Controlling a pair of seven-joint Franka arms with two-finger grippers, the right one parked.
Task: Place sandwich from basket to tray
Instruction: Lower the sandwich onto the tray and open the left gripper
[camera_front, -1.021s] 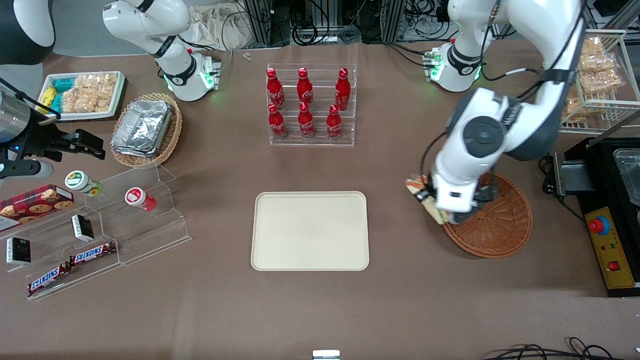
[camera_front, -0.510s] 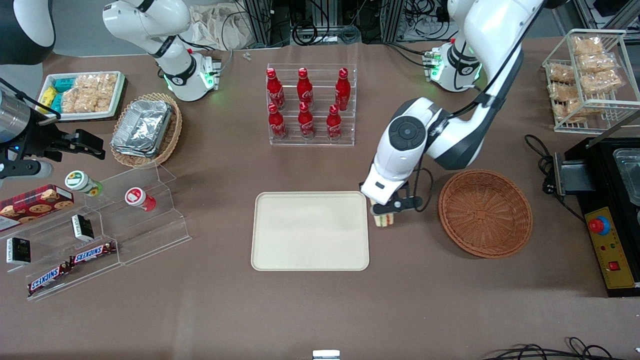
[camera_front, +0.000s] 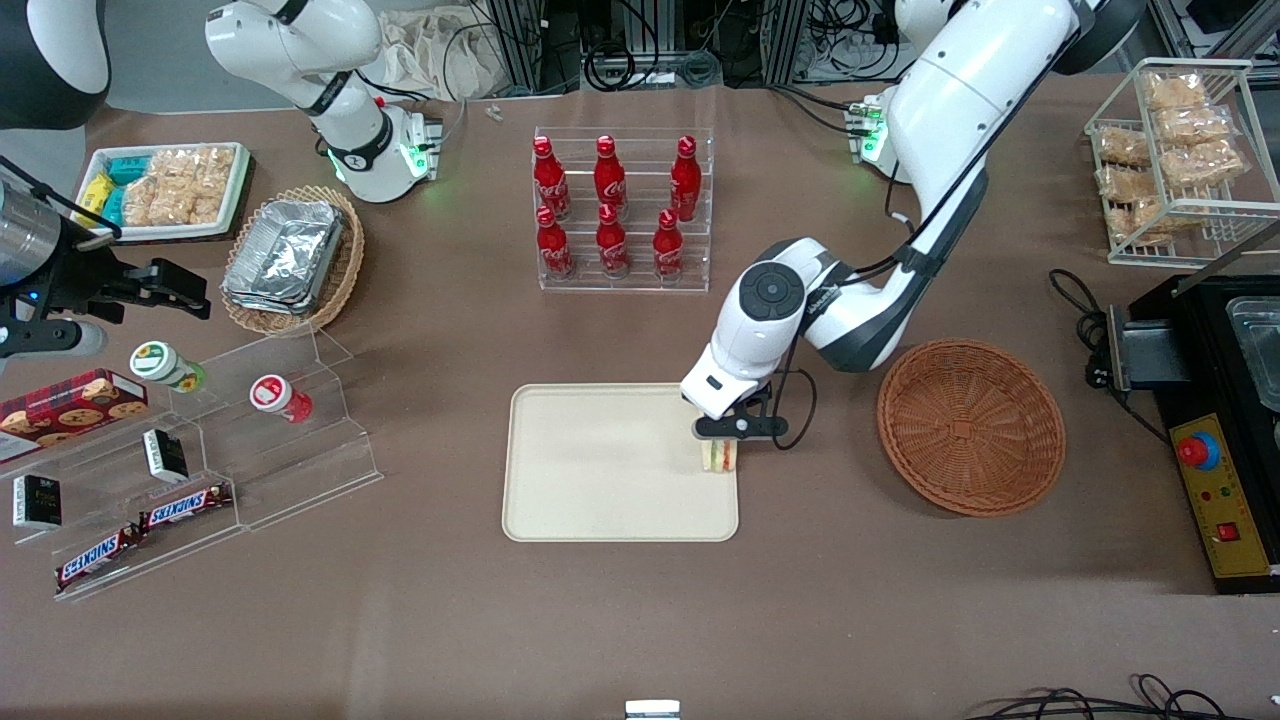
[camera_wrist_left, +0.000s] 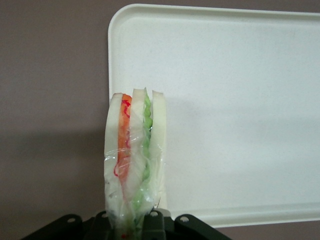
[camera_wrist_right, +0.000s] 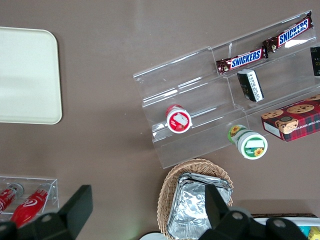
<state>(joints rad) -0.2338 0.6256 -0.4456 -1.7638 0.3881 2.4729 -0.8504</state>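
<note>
Carried from basket (camera_front: 970, 427), wrapped layered sandwich (camera_front: 719, 455) hangs tool (camera_front: 722, 447)-gripped over tray (camera_front: 600, 470)

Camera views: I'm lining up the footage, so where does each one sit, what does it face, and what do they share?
Front view: high above the table, looking down at both arms; the end effector holds the sandwich over the tray, near the edge toward the basket.
Left wrist view: on the working arm, facing down past its end effector at the sandwich and tray.
Right wrist view: on the parked arm, facing down at the snack shelf; dark finger parts show.
Shared: all three show the tray.
</note>
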